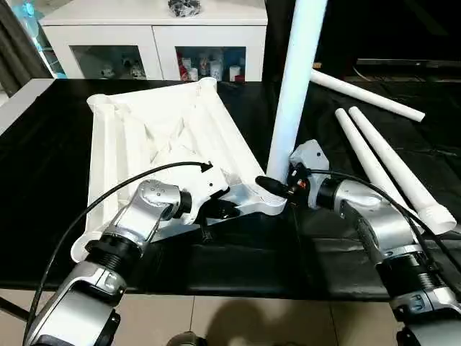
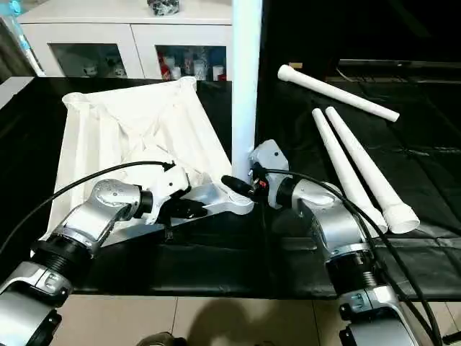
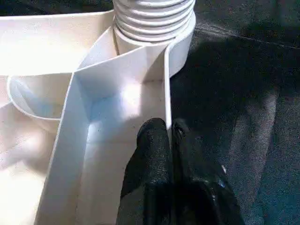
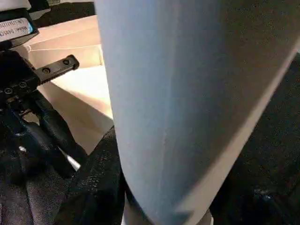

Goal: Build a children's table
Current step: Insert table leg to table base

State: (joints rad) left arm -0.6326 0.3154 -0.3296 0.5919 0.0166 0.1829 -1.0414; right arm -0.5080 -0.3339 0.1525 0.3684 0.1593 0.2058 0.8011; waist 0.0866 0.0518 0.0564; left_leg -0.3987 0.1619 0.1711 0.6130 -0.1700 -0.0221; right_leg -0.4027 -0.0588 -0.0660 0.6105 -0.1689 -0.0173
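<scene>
Table top (image 1: 144, 137): I see the white top lying underside up on the black table cover (image 1: 43, 144), left of centre, its ribs and raised rim facing me, one short end near me and the other far, towards the cabinet.
Left gripper (image 1: 225, 209): my left arm comes in from the near left, and its two black fingers (image 3: 154, 154) are pinched almost fully together over the thin rim wall of the top, close to the near right corner socket (image 3: 180, 51). One finger sits inside the rim, the other outside.
Upright leg (image 1: 297, 79): one white tubular leg stands upright in that near right corner socket, its threaded end (image 3: 154, 16) entering the socket in the left wrist view.
Right gripper (image 1: 277, 189): my right arm reaches in from the near right; its fingers are closed around the low part of the upright leg, one either side of the tube, so I read it as gripped.
Loose legs: three more white legs lie flat on the cover to the right. One (image 1: 367, 95) lies crosswise at the far right; two (image 1: 364, 155) (image 1: 403, 169) lie side by side, running from the middle towards the near right.
Cabinet (image 1: 155, 29): a white cabinet with glass doors stands beyond the far edge, on the left.
</scene>
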